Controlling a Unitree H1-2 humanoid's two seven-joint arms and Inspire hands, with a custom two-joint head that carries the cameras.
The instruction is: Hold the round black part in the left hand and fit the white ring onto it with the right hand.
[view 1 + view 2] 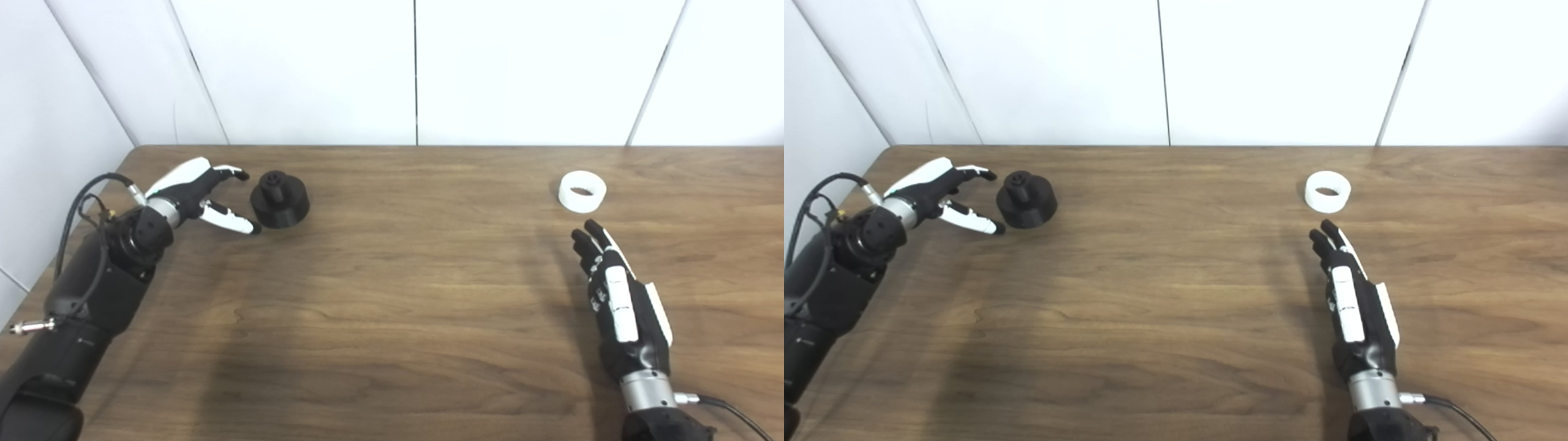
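Bare table lies between black part and white ring.

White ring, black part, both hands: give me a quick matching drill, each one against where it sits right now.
Column one:
1. white ring
2. round black part
3. left hand
4. right hand

Column two:
A. open, fingers either side of the black part's near edge
B. far right of the table, untouched
C. open, just short of the ring
D. far left of the table, stub upward

Pairs: 1-B, 2-D, 3-A, 4-C
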